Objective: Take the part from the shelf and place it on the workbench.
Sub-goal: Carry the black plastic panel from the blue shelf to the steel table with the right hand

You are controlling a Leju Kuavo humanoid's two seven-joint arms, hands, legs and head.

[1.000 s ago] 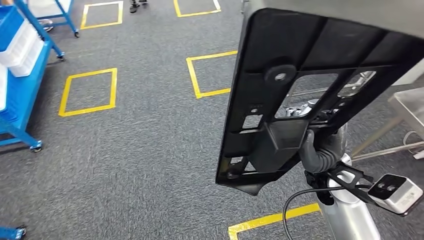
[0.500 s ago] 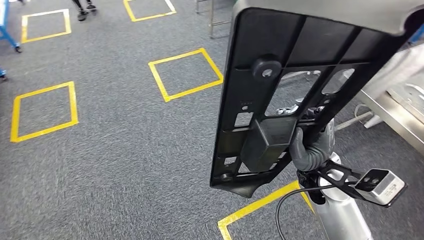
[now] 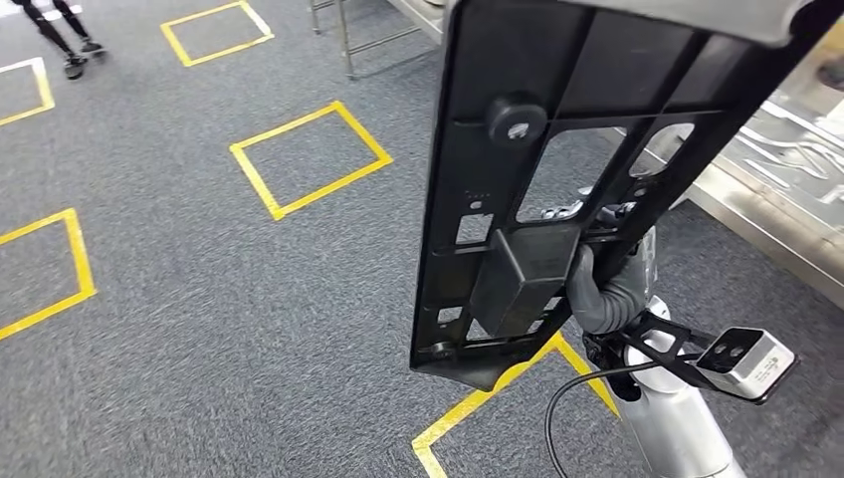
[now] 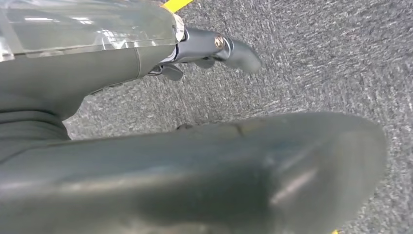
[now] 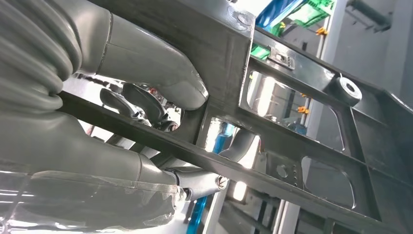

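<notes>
The part (image 3: 587, 90) is a large black plastic frame with ribs, cut-outs and a round boss. My right hand (image 3: 612, 294) grips it low down and holds it upright in front of me, above the carpet. In the right wrist view my right hand (image 5: 63, 146) wraps a bar of the part (image 5: 348, 90), thumb on one side, fingers (image 5: 204, 181) behind. The steel workbench (image 3: 776, 234) runs along the right, beyond the part, with shiny metal pieces on it. My left hand (image 4: 87, 78) hangs over the carpet, fingers (image 4: 234, 48) apart, holding nothing.
Grey carpet carries yellow taped squares (image 3: 309, 159). A person's legs (image 3: 60, 35) stand at the far left. Legs of a steel frame (image 3: 348, 40) rise at the top middle. Another yellow tape corner (image 3: 478, 403) lies just before my feet.
The camera has turned: the floor squares slid left and down, the blue shelf left the picture, and the workbench came in on the right. My right hand keeps the same hold on the part.
</notes>
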